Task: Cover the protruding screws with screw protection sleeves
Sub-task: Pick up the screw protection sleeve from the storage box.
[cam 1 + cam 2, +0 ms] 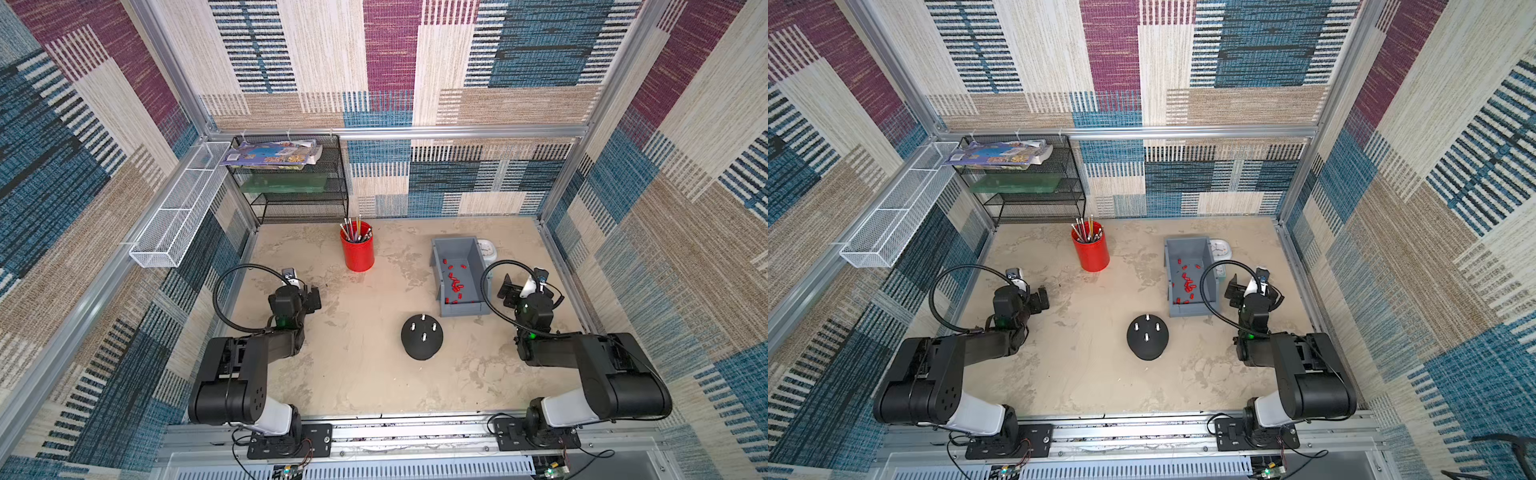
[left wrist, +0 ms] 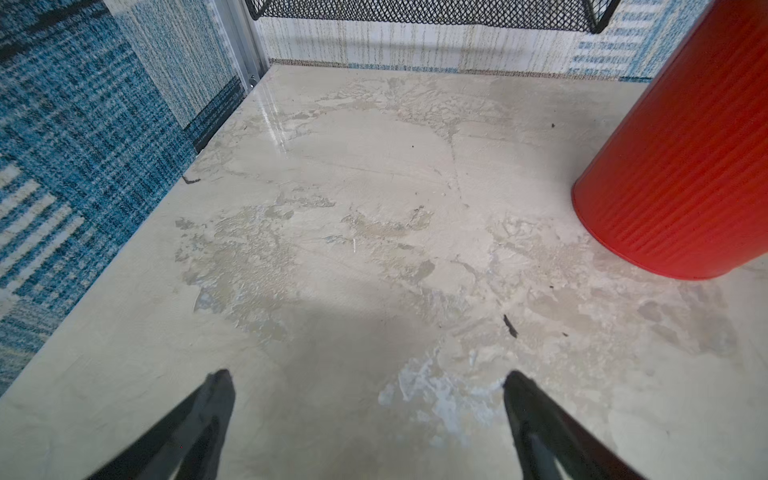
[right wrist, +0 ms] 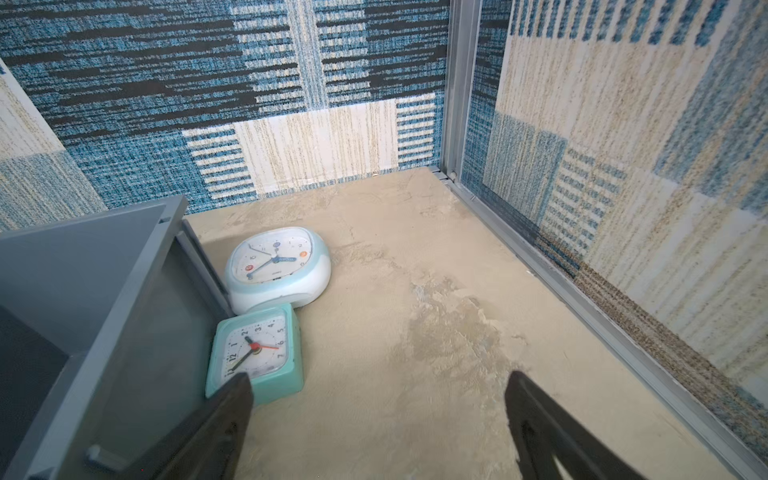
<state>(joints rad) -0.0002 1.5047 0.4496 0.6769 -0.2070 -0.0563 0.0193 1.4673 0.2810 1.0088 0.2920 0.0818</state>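
Observation:
The protruding screws (image 1: 424, 327) (image 1: 1147, 327) are short silvery studs standing upright on a black dome (image 1: 420, 349) (image 1: 1148, 349) at mid-table, all bare. Several tiny red screw protection sleeves (image 1: 455, 284) (image 1: 1187, 284) lie loose in a grey bin (image 1: 457, 245) (image 1: 1187, 247) behind and right of the dome. My left gripper (image 1: 312, 298) (image 1: 1042, 299) (image 2: 368, 376) hovers low at the table's left, open and empty. To the right of the bin, my right gripper (image 1: 508, 291) (image 1: 1232, 289) (image 3: 376, 378) is also open and empty, over bare table.
A big red cup (image 1: 358, 249) (image 2: 685, 166) of pencils stands at the back centre. Two clocks, a white one (image 3: 278, 266) and a teal one (image 3: 257, 349), sit against the bin's right wall (image 3: 104, 270). A black mesh rack (image 1: 291, 183) fills the back left corner. Enclosure walls ring the table.

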